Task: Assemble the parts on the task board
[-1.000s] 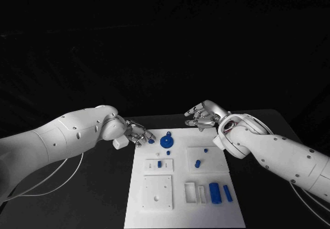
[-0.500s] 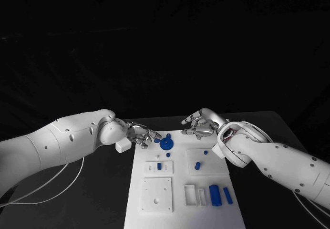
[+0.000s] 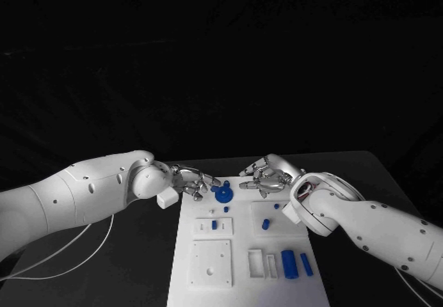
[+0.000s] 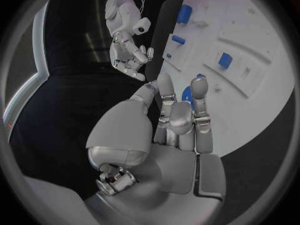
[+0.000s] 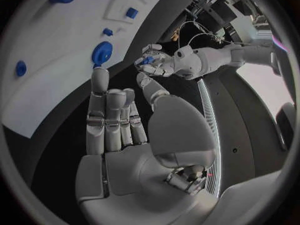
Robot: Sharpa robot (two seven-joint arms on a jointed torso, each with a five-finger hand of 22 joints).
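The white task board (image 3: pixel 242 284) lies along the middle of the table. A blue round disc (image 3: pixel 223 194) sits at its far end, also seen in the right wrist view (image 5: pixel 102 52). My left hand (image 3: pixel 191 181) hovers just left of the disc, and its fingertips pinch a small blue part (image 5: pixel 148 60). My right hand (image 3: pixel 263 174) hangs just right of the disc with fingers apart and nothing in it. Its straight fingers (image 5: pixel 107 116) reach over the board's edge (image 5: pixel 44 100). From the left wrist, my left hand (image 4: pixel 178 120) is over the board (image 4: pixel 256 100).
Small blue pegs (image 3: pixel 214 224) (image 3: pixel 265 223) (image 3: pixel 276 206) stand in white blocks mid-board. Two blue cylinders (image 3: pixel 289 261) (image 3: pixel 305 263) lie at the near right beside white slots (image 3: pixel 256 263). A white square plate (image 3: pixel 211 258) is at the near left. Black table surrounds the board.
My left hand has moved right with the small blue part, up to the disc. My right hand has come left and nearer, closing in on the disc from the other side.
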